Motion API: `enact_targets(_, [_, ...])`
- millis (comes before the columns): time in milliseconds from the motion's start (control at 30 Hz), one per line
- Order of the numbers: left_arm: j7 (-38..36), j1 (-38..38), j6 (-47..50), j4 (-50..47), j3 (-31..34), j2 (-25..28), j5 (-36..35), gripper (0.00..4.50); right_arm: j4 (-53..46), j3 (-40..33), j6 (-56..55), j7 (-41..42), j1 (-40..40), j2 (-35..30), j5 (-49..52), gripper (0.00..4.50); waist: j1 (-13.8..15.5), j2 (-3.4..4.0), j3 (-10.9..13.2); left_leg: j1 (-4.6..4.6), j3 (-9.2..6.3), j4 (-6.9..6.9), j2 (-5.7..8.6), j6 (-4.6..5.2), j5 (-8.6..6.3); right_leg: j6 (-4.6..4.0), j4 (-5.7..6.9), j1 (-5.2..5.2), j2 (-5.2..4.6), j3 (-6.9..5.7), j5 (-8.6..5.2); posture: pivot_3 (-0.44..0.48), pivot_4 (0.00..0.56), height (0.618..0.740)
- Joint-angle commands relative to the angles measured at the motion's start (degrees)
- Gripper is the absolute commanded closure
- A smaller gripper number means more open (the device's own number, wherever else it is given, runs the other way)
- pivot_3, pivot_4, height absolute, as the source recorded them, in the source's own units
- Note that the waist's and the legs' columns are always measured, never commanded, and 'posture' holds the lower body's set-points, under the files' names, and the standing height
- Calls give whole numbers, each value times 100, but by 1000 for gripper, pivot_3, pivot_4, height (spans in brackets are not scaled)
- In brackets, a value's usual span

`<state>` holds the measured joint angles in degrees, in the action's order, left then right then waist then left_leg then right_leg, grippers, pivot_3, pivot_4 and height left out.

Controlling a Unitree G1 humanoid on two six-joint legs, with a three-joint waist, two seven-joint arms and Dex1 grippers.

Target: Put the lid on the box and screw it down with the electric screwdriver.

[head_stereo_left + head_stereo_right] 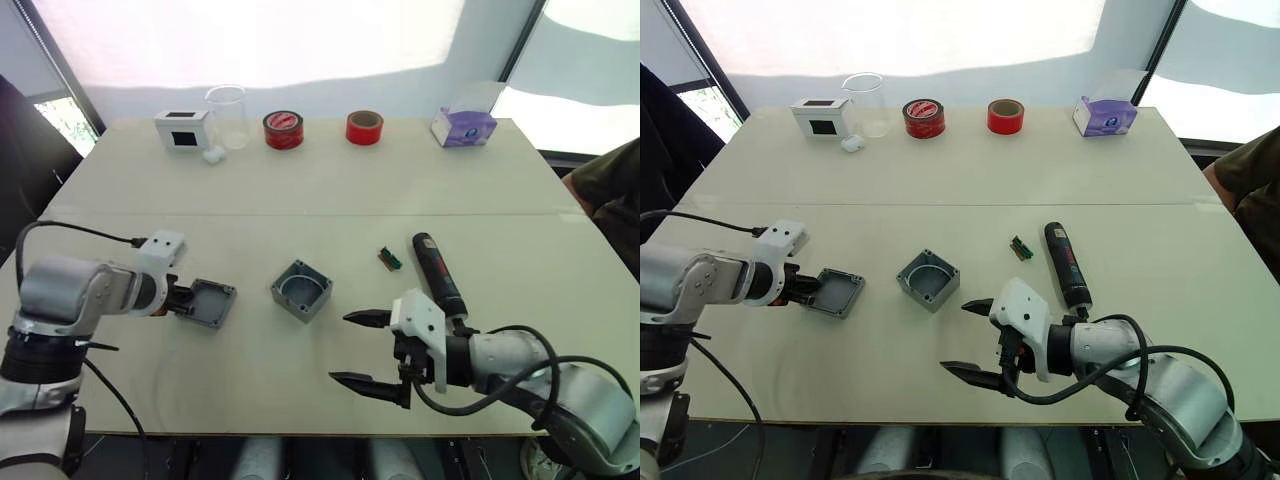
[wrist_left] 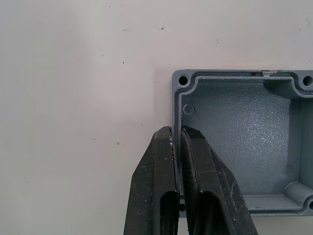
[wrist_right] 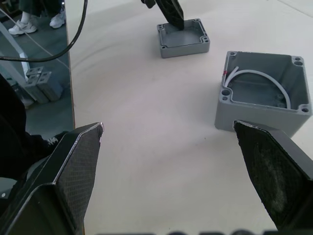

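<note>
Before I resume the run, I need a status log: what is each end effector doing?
Left end effector: shut on the lid, pinching its rim.
Right end effector: open, holding nothing, near the box.

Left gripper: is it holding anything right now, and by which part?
Yes. The left gripper is shut on the lid, pinching one side wall of its rim. The right gripper is open, holding nothing.

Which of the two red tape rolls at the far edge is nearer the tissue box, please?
The plain red tape roll, the one without a dark printed label. It sits closer to the tissue box; the labelled roll stands next to the clear beaker.
</note>
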<state>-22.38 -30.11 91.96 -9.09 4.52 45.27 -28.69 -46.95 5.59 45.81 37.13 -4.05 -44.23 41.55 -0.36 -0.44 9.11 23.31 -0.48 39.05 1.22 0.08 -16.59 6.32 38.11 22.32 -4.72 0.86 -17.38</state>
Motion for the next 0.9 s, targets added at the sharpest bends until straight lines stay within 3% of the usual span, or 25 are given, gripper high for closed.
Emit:
enact_targets(33, [-312,-522,-955,337,818,-99,-85,4469,509,-1022,354,-539,-1007,389,1705,0,-6,-16,10,1,0,0,0,-1,1,0,1,3,0,-1,1,0,150,740])
enact_targets(133, [-675,-858,-2320,401,1311,-241,-215,4469,1388,-1320,630,-1319,-2177,868,2760,0,-29,-80,50,11,-5,-1,-10,-33,19,-26,5,25,6,-5,20,0,150,740])
enact_targets(300, [-412,-1077,-3169,373,1514,-972,-274,4469,2304,-925,958,-2214,-3128,1450,2236,0,-20,-69,40,19,-1,-32,-2,-49,27,-35,-15,36,-4,-4,21,0,150,740])
enact_targets(467, [-245,-1077,-4142,33,947,-1932,-66,4469,3590,-997,1202,-3334,-4090,2541,2158,0,-39,-72,42,94,14,3,4,-63,37,-22,2,104,-4,4,28,0,150,740])
enact_targets(633, [-172,-976,-4414,-86,503,-2291,17,4469,3687,-970,1538,-3399,-4272,2680,2123,0,-46,-71,42,109,14,1,2,-67,40,-18,6,122,5,3,30,0,150,740])
enact_targets(900, [-63,-827,-4313,-313,517,-2507,-130,4469,3601,-1182,1893,-3580,-4201,2798,2273,0,-52,-71,42,108,16,2,-1,-49,31,-18,9,122,15,2,30,0,150,740])
